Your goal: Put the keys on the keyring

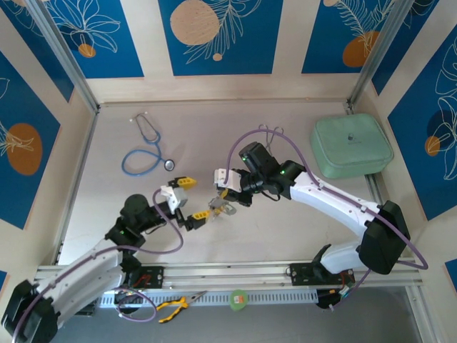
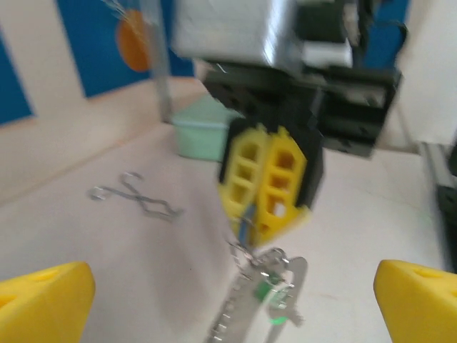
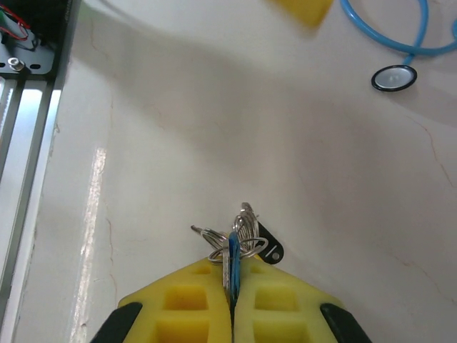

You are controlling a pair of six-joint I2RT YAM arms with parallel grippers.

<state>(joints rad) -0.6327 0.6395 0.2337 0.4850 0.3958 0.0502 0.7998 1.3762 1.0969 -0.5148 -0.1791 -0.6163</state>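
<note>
In the overhead view a blue-tubed stethoscope point(image 1: 146, 151) lies at about ten o'clock on the pale worktop point(image 1: 271, 239), well apart from the work. Nearer the bases, the left tool point(image 1: 191, 198) hangs with its yellow fingers spread wide and nothing between them, facing three o'clock. There the right tool point(image 2: 265, 214) is pinched fully shut on the blue-headed silver key point(image 3: 230, 254), lifted off the worktop. The silvery-white keyring point(image 2: 265, 286), with its beaded chain and green tab, dangles just below those fingers. The black-headed key point(image 3: 270, 250) sits among the small rings, though whether it is threaded I cannot tell. The step in hand looks like a two-handed threading. The left tool would do best to close on the oval loop itself, low down and not on the loose chain, then hold it steady while the right tool works the key round. Squeezing too near the right fingers risks a clash. Thin metal forceps point(image 1: 271, 133) at twelve o'clock and a mint-green zipped case point(image 1: 351, 146) at two o'clock lie out of the way.
</note>
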